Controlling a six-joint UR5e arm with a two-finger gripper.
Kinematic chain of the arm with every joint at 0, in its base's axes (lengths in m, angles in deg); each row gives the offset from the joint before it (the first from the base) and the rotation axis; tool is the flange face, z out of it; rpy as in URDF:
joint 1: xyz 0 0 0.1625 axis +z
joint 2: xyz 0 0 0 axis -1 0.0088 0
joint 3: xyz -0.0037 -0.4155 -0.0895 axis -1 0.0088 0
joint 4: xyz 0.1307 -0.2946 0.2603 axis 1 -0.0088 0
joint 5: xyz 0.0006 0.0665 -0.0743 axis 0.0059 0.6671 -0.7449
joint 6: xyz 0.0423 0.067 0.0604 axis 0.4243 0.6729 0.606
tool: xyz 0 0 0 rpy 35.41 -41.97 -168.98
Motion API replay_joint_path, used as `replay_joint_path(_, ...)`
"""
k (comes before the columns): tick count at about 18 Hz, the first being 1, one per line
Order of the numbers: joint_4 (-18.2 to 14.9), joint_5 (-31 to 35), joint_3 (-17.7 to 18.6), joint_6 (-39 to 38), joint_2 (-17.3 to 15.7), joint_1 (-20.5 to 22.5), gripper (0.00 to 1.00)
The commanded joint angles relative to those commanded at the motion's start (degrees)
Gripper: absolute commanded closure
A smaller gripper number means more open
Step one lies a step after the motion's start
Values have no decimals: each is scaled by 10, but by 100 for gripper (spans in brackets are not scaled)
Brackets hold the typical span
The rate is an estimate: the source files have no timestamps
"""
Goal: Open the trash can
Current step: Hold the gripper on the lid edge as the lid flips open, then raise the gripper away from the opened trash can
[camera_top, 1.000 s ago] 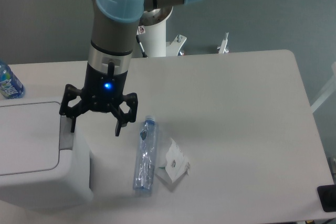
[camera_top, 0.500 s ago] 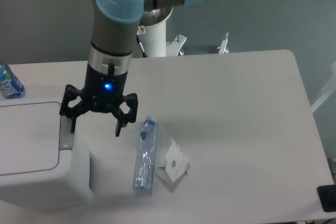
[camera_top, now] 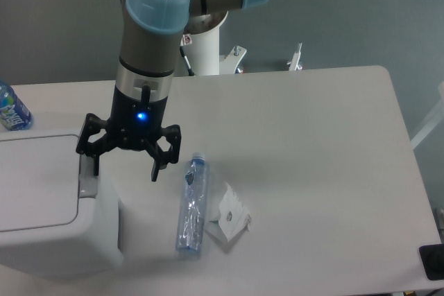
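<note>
So far nothing is opened: the trash can point(camera_top: 48, 206) sits at the table's front left corner with its lid flat and shut. Your gripper point(camera_top: 125, 164) hangs with fingers spread, empty, one fingertip just above the grey push tab point(camera_top: 87, 177). Pressing that tab remains, I judge.

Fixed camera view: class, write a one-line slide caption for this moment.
Open gripper poised over the grey tab of the closed trash can, bottle lying beside it.

Clear plastic bottle point(camera_top: 191, 204) lying beside crumpled paper point(camera_top: 229, 217), blue-labelled bottle point(camera_top: 12, 109) far left
</note>
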State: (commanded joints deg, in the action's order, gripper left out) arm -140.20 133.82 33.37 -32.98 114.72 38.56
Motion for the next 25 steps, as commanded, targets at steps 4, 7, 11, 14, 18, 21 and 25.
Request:
replay_joint_path(4, 0, 0, -1, 0, 1, 0, 0)
replay_joint_path(7, 0, 0, -3, 0, 1, 0, 0)
replay_joint_path(11, 0, -1, -25, 1, -5, 1, 0)
replay_joint_path(14, 2, 4, -61, 5, -4, 12, 0)
replay_joint_path(18, 5, 178, -84, 13, -5, 22, 0)
replay_joint_path(21, 13, 208, -76, 21, -5, 44, 0)
replay_joint_path(25, -10, 213, -57, 129, -25, 92, 0)
